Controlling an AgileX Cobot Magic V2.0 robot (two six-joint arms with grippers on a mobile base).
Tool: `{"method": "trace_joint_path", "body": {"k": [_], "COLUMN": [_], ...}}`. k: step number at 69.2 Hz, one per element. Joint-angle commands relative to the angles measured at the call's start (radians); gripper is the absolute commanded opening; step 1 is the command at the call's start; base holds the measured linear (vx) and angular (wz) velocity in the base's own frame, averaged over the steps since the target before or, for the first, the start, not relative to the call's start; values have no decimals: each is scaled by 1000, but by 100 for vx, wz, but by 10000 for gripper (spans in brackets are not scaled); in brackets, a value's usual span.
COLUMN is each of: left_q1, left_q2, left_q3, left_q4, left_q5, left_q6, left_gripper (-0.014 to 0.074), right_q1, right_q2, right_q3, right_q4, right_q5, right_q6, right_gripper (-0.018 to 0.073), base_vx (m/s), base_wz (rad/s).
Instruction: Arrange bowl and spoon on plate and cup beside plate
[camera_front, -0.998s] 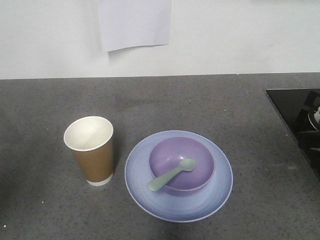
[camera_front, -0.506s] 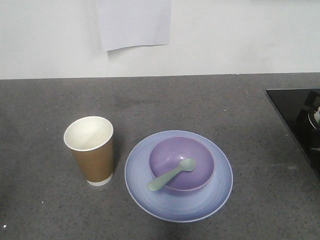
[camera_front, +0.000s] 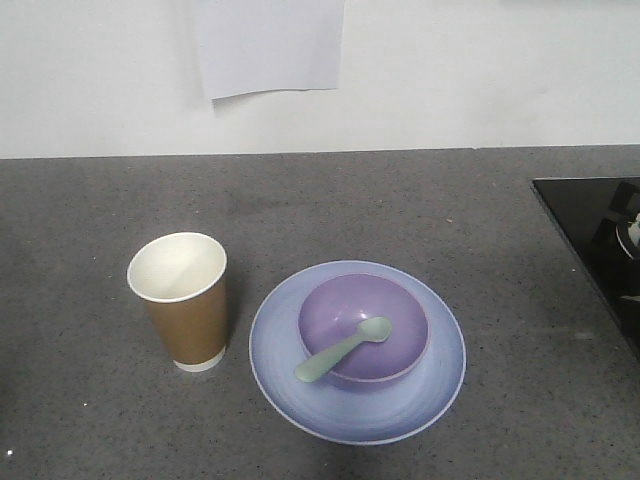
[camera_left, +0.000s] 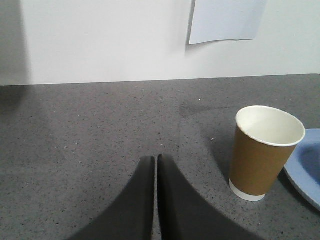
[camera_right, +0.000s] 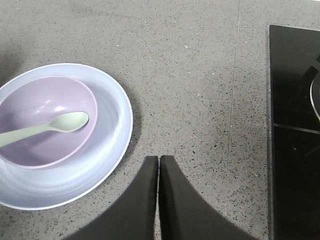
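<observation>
On the plate (camera_front: 357, 400) sits the bowl (camera_front: 363, 325) with the spoon (camera_front: 343, 350) across it, handle toward the cup (camera_front: 183, 300) just beside, nearer the left gripper (camera_left: 155, 165); both grippers closed, right gripper (camera_right: 159, 165) empty too.

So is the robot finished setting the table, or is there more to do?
It looks finished. The bowl sits on the plate, the spoon rests in the bowl, and the cup stands upright beside the plate. The left gripper and right gripper are shut, holding nothing. Nothing seems left.
</observation>
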Motion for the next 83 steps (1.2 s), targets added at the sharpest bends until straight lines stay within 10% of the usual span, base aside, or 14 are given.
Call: {"method": "trace_joint_path", "body": {"k": [1,48,71,83], "left_q1": [0,5,137,224], "left_q2": [13,8,-140,-207], "left_q3": [-17,-5,334,497], "left_q4": [4,21,-39,-203], "left_q5": [-74,-98,-549,-739], "left_q6": [-12,-4,7,196], "left_gripper": [-8,-8,-8,-8], "right_q1": [-3,-3,-3,-3], "right_q2": [-5,-5,-5,-5], "right_q3": [-24,-24,-24,-24], "right_q4": [-8,-8,-8,-8], "right_q5": [-61,-61,-60,-60], "right_q6": [0,0,0,0], "right_gripper": [-11,-11,-11,-11], "base_vx": [0,0,0,0], "base_wz": [0,0,0,0]}}
